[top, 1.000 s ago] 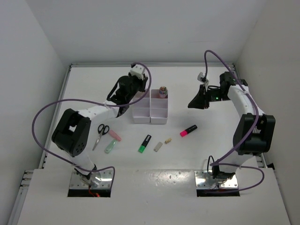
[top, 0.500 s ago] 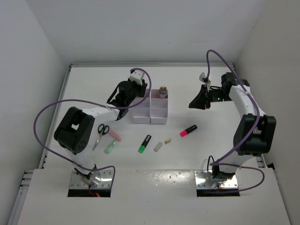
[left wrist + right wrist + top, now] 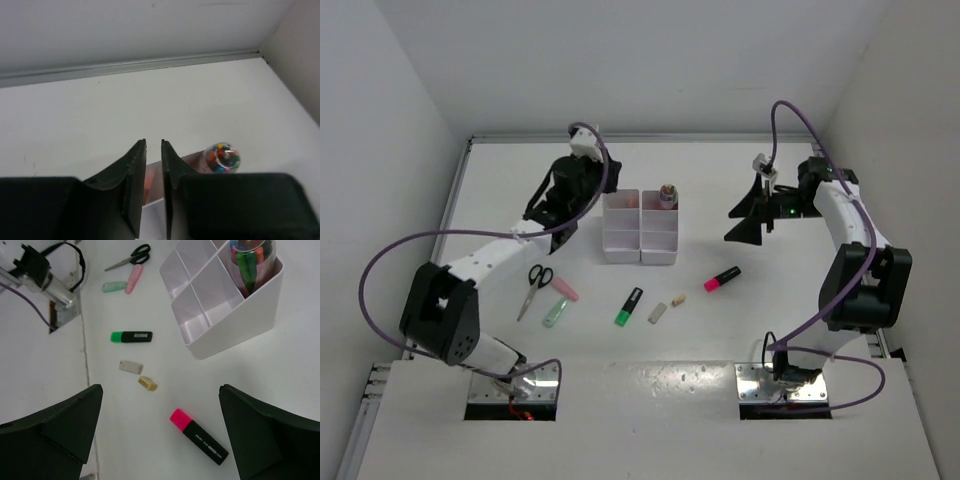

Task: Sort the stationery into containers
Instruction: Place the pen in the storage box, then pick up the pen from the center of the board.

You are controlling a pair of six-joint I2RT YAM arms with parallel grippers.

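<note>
Loose stationery (image 3: 640, 303) before white organiser (image 3: 641, 237)

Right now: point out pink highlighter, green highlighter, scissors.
pink highlighter (image 3: 199, 435), right wrist view, on the black body.
green highlighter (image 3: 131, 336), right wrist view, mid-barrel.
scissors (image 3: 533, 283), top external view, near the pivot.

**Organiser at centre, loose stationery on its near side**

The organiser (image 3: 641, 226) stands mid-tabletop (image 3: 770, 300). A pen bundle (image 3: 667, 195) sits upright in its far right compartment. From the organiser, the scissors (image 3: 533, 288) lie toward 8 o'clock, with two pens (image 3: 559, 300) just right of them, touching at one end. At 6 o'clock lies a highlighter (image 3: 629, 306); two erasers (image 3: 666, 307) lie just right of it, side by side. A second highlighter (image 3: 721, 279) lies at 4 o'clock. The left fingers (image 3: 582, 205) hang at the organiser's 11 o'clock, the right fingers (image 3: 745, 221) well apart at 3 o'clock.
</note>
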